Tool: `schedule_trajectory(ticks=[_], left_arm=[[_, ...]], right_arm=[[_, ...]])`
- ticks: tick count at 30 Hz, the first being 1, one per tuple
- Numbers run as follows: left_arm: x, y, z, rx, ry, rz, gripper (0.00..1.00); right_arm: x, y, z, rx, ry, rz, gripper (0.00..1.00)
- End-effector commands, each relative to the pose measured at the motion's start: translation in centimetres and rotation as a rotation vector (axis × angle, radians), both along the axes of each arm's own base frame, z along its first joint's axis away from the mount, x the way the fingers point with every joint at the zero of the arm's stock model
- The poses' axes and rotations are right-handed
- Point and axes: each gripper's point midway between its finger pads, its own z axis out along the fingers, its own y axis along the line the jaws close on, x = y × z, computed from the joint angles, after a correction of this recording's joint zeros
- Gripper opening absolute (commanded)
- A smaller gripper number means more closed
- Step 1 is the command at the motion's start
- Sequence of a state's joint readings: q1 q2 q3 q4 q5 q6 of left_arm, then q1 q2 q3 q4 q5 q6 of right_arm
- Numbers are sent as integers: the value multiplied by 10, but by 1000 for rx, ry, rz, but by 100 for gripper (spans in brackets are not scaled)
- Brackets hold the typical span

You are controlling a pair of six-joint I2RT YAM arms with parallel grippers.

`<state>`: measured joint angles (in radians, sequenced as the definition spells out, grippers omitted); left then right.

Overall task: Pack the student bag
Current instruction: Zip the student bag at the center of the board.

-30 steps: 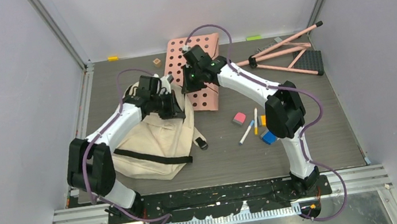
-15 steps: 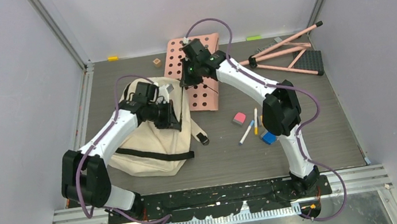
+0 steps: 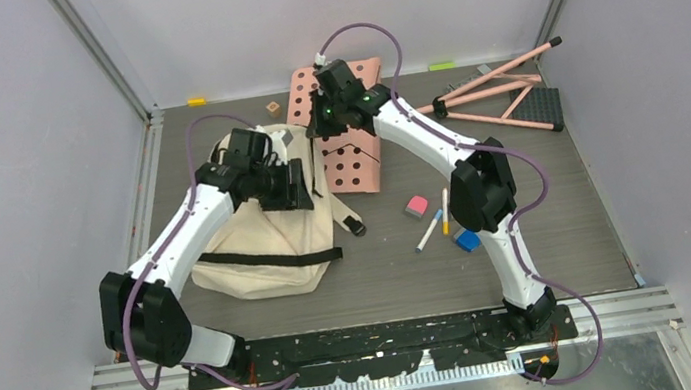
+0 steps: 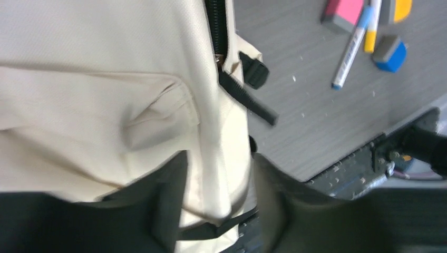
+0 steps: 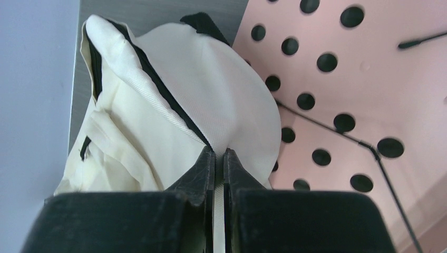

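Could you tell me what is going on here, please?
The right fingers are shut on the zipper edge of the student bag, holding it up beside the pink perforated board. The left fingers stand apart around a fold of the bag's front. The markers lie on the table, not yet packed.

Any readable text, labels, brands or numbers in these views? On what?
No readable text in any view.
On the bag: no logo or label shows.
On the board: holes only, no print.
On the markers: any print is too blurred to read.
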<state>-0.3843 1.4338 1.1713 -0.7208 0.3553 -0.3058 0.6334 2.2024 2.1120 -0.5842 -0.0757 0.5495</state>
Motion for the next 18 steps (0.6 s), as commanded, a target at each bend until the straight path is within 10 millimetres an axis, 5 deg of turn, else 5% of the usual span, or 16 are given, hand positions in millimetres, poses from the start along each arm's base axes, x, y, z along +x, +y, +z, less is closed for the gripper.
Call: schedule_trajectory(ticks=[1,6,12,18], left_arm=[[34,34,38,119,-160,150,64],[60,87,47,140,-175,285,73],[74,175,16,164,-69,536,70],[90,199,-3,119,-29,582,57]], right_arm=[[70,-19,101,110,-350,-151,1],[85,-25,113,87,-419,-190,1],[91,-30,109,69,-425,-191,3],[87,-35,108,46,-421,-174,20]])
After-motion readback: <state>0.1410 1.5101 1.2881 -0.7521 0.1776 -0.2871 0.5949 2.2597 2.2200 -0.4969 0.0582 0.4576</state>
